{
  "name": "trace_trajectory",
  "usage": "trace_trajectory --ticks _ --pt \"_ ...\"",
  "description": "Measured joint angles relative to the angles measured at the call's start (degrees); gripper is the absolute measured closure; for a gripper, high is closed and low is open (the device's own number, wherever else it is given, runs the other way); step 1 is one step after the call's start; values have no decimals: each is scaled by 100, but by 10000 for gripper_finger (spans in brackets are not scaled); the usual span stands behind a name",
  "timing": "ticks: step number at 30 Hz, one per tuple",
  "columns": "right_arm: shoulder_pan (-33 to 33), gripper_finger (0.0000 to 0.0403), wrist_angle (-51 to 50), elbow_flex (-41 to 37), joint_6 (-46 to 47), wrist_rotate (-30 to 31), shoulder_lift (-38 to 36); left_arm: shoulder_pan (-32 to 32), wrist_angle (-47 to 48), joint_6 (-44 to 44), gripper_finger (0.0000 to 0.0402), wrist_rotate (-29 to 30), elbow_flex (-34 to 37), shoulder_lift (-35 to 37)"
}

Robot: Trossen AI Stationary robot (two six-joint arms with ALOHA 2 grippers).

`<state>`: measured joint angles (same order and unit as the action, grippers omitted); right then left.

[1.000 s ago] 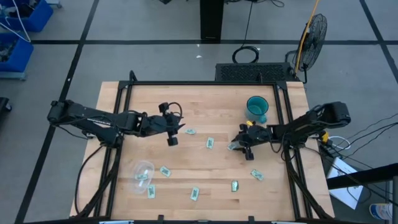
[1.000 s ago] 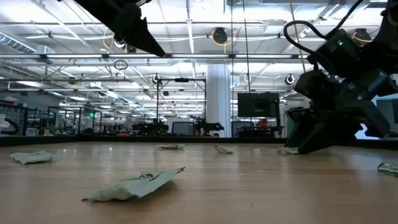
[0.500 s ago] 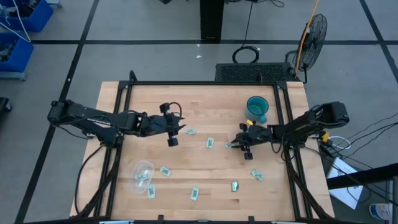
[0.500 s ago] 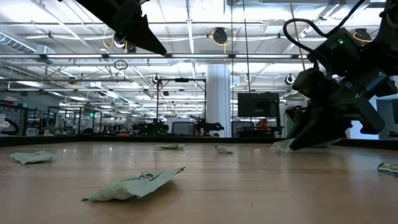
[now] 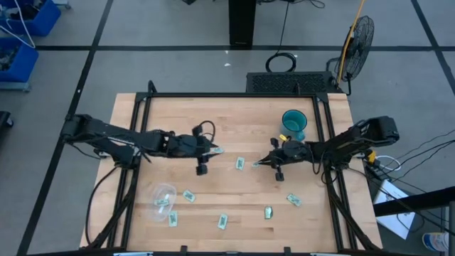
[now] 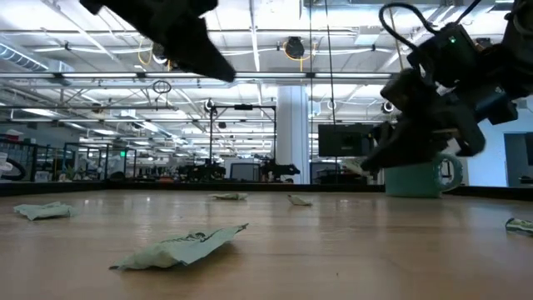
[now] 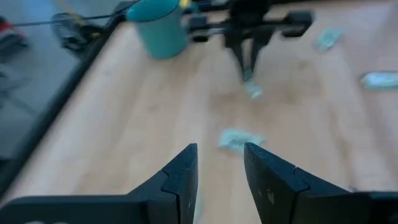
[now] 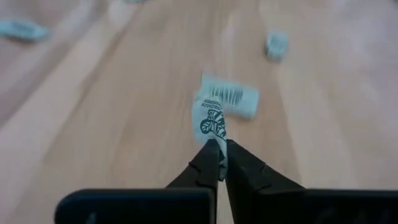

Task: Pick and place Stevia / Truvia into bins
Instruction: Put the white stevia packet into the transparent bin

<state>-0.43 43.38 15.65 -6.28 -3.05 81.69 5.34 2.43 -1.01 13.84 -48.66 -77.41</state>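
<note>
Held sachet: a small flat pale green and white paper sachet [image 8: 214, 118], printed with a dark leaf logo and lettering, is pinched by one end between the right gripper's [image 8: 219, 152] closed dark fingers. It hangs above the table, lifted off the wood where it lay a second ago.

Right gripper: in the high view the right gripper [image 5: 260, 163] sits right of table centre, just left of where it was half a second ago, fingertips pointing toward the left arm.

Other sachets: further pale green and white sachets lie scattered on the table, one at centre [image 5: 240, 163], one near the tub [image 5: 188, 195], two along the near edge [image 5: 222, 222] [image 5: 268, 212] and one to the right [image 5: 293, 200]. The low view shows a crumpled one close up [image 6: 179, 247].

Bin: the shallow clear plastic oval tub [image 5: 163, 195] stands at the near left of the table, with a sachet [image 5: 162, 202] inside and another [image 5: 173, 217] just beside it.

Left gripper: the left gripper [image 5: 213, 151] has moved rightward since the earlier frame and is now over a sachet left of centre. Its wrist view shows the two dark fingers [image 7: 182, 180] apart, holding nothing, with a sachet [image 7: 236, 139] beyond them.

View difference: only the left wrist view shows the right gripper [image 7: 250, 78] head-on with its sachet [image 7: 252, 89] dangling; only the right wrist view shows the print.

Surroundings: a round teal cup [image 5: 293, 122] with a handle stands behind the right gripper on the pale wooden slatted table [image 5: 234, 114].
</note>
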Motion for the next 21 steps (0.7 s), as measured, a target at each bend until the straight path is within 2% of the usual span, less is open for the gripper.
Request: trace_trajectory --ticks 5,9,14,21 --pt "0 388 102 407 -356 0 0 -9 -1660 -925 266 -98 -13 -903" --pt "0 388 98 630 -445 0 -2 -1 -2417 -250 266 -96 -8 -1368" --pt "0 389 98 782 -459 0 -2 9 -2815 222 266 -265 -4 -1763" --pt "0 389 454 823 -777 12 -2 -13 -3222 -351 266 -367 -4 -1956"
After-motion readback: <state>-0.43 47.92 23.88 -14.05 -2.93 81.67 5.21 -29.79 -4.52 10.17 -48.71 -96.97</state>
